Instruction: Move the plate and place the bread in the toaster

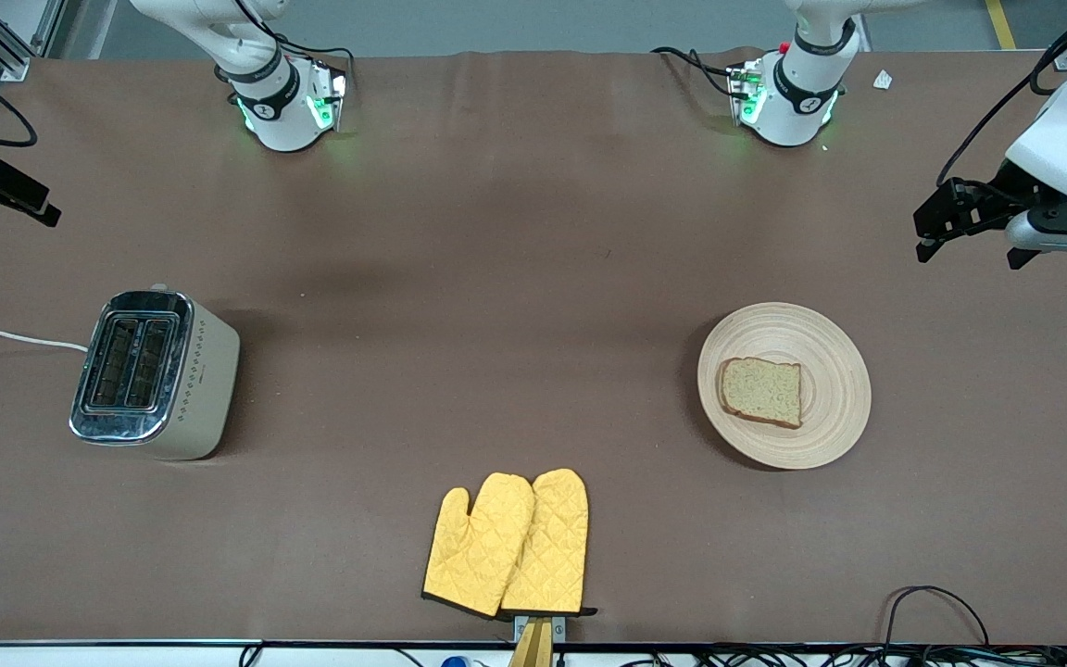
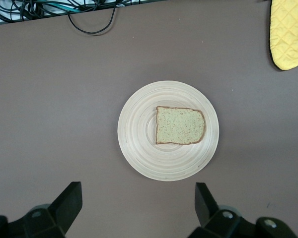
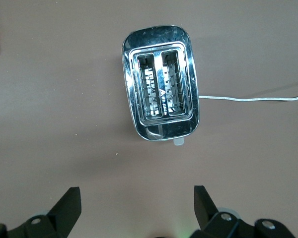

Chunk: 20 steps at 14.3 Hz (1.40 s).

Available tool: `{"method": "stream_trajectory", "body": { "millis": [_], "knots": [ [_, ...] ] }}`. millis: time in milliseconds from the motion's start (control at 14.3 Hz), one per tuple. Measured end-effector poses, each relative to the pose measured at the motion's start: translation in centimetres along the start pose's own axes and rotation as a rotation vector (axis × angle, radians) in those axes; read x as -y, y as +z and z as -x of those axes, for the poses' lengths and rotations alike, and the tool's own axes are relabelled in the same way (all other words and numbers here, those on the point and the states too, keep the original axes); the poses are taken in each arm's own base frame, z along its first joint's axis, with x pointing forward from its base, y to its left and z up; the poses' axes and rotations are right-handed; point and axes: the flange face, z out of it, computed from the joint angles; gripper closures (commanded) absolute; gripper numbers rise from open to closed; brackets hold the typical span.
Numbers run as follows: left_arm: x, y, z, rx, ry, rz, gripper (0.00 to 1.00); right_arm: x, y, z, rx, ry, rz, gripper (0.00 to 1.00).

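Because the bread slice lies on the wooden plate at the left arm's end of the surface, the left pincer hangs nearby, spread wide, empty; the right pincer, equally wide and empty, hangs above the toaster.

The bread is seen lying on the plate toward the left arm's end of the tabletop. The toaster is stood toward the right arm's end. Yellow oven mitts are laid at the tabletop's edge nearest the camera.
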Motion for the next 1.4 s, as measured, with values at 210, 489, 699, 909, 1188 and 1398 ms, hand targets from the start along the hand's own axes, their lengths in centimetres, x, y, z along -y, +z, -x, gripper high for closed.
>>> {"method": "stream_trajectory", "body": {
  "millis": [210, 489, 699, 909, 1188, 1398],
  "knots": [
    [0.0, 0.0, 0.0, -0.001, -0.001, 0.0, 0.0, 0.0, 0.0, 0.0, 0.0, 0.0, 0.0, 0.0],
    [0.2, 0.7, -0.2, 0.012, -0.003, 0.002, 0.0, 0.0, 0.0, 0.0, 0.0, 0.0, 0.0, 0.0],
    [2.0, 4.0, -0.8, 0.075, -0.032, 0.052, 0.0, 0.0, 0.1, 0.0, 0.001, 0.0, 0.0, 0.0],
    [8.6, 10.9, -1.6, 0.157, -0.082, 0.256, 0.0, -0.1, 0.1, 0.0, 0.002, 0.001, 0.0, 0.0],
    [17.3, 24.5, -1.1, 0.236, -0.142, 0.545, 0.0, -0.1, 0.2, 0.0, 0.001, 0.001, 0.0, 0.0],
    [20.9, 34.7, -0.5, 0.253, -0.138, 0.697, 0.0, -0.1, 0.2, -0.1, 0.002, 0.001, 0.0, 0.0]
  ]
}}
